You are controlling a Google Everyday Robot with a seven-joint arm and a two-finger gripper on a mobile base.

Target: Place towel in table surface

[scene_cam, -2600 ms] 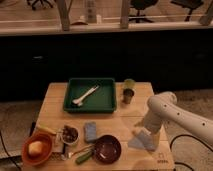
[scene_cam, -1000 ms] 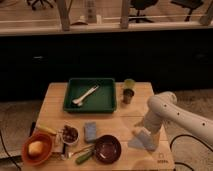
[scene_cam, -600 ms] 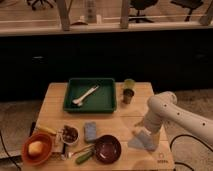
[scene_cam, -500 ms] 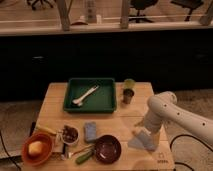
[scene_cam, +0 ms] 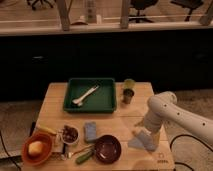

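The gripper point(scene_cam: 145, 131) hangs low over the table's point(scene_cam: 125, 122) right front, the towel point(scene_cam: 142, 141) lying directly beneath on the wood; I cannot tell its grasp.

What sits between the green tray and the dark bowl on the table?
In the camera view, a blue-grey sponge lies between the green tray and the dark bowl. The end effector is over the towel, to the right.
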